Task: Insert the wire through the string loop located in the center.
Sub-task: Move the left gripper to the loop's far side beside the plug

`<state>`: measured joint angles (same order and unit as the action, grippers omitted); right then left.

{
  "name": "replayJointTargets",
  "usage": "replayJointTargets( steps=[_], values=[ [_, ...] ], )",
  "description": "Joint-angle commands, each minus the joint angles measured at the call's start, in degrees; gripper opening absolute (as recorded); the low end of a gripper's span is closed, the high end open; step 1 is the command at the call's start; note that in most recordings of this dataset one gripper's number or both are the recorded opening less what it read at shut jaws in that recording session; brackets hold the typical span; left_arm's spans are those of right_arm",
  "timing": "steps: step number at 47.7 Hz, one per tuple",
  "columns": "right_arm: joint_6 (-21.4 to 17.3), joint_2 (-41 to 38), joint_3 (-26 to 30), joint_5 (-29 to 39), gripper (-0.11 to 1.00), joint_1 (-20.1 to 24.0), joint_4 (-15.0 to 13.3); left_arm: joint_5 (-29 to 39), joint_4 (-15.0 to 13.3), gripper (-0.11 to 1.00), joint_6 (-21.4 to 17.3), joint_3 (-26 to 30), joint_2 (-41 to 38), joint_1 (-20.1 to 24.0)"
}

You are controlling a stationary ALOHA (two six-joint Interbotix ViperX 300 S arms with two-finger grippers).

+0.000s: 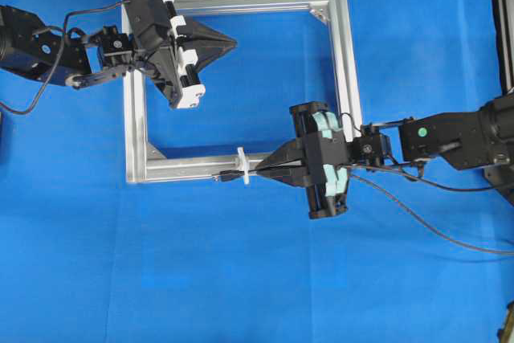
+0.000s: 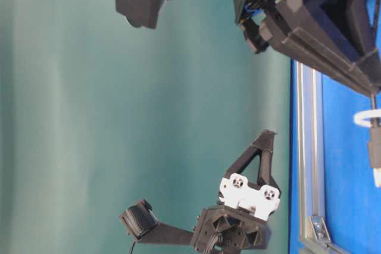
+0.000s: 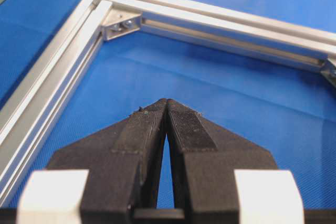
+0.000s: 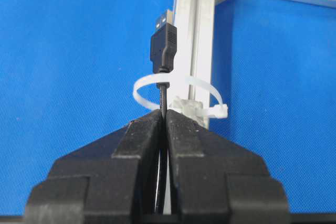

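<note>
Thin black wire (image 4: 163, 95), boxy plug past the flat white string loop (image 4: 176, 90); right gripper (image 4: 164, 118) pinches it. Left gripper (image 3: 166, 106) clenched, holding nothing. Ribbed aluminium frame (image 1: 347, 54), blue cloth (image 1: 241, 279).

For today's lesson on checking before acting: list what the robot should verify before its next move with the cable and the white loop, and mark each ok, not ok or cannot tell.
1. Right pincer shut on the cable: ok.
2. Plug already past the white loop: ok.
3. Cable runs inside the loop, not beside it: ok in the right wrist view.
4. Loop fixed to the metal frame: ok.
5. Left pincer shut, empty, away from the loop: ok.
6. Enough slack in the trailing cable for pushing further: cannot tell.
</note>
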<state>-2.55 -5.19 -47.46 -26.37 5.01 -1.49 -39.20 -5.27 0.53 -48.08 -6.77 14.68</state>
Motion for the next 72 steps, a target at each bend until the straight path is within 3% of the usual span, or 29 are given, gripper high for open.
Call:
replayJointTargets(
  steps=[1, 30, 55, 72],
  values=[
    [-0.1, 0.1, 1.5, -0.2, -0.02, 0.2, 0.2, -0.1, 0.2, 0.0, -0.1, 0.4, 1.8, -0.4],
    [-0.1, -1.3, 2.5, -0.2, -0.02, 0.2, 0.2, -0.1, 0.2, 0.0, 0.0, -0.4, 1.9, -1.1],
    [0.0, -1.3, 2.6, -0.3, -0.02, 0.1, 0.2, -0.4, 0.1, 0.0, 1.9, -4.7, 5.7, -16.5],
    [0.0, -1.3, 2.5, -0.3, -0.02, 0.1, 0.2, -0.4, 0.2, 0.0, 1.9, -4.3, 5.6, -18.7]
  ],
)
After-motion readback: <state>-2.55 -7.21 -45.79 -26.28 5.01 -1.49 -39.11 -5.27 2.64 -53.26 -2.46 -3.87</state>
